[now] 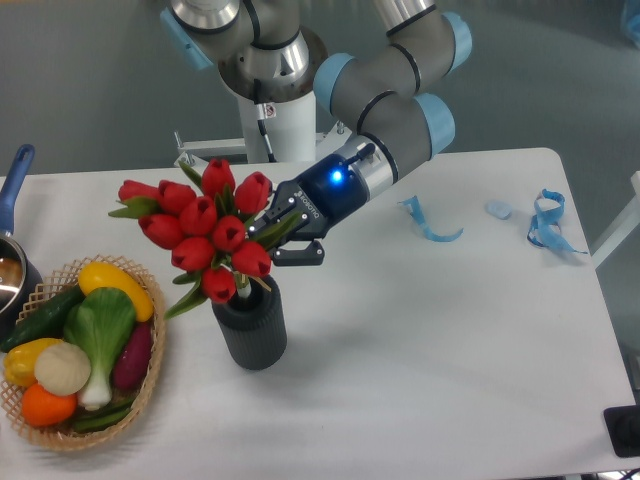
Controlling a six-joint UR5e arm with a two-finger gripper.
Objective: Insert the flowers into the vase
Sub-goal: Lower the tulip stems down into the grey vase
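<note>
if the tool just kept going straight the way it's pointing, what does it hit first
The tool points left and slightly down, so it would run into the flowers first; its fingers already sit among the stems above the vase. Beyond them lies the wicker basket, though depth is hard to judge.

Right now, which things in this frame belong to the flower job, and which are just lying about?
Part of the job:
flowers
vase
end effector

Lying about:
wicker basket of vegetables
pot with blue handle
blue ribbons
</note>
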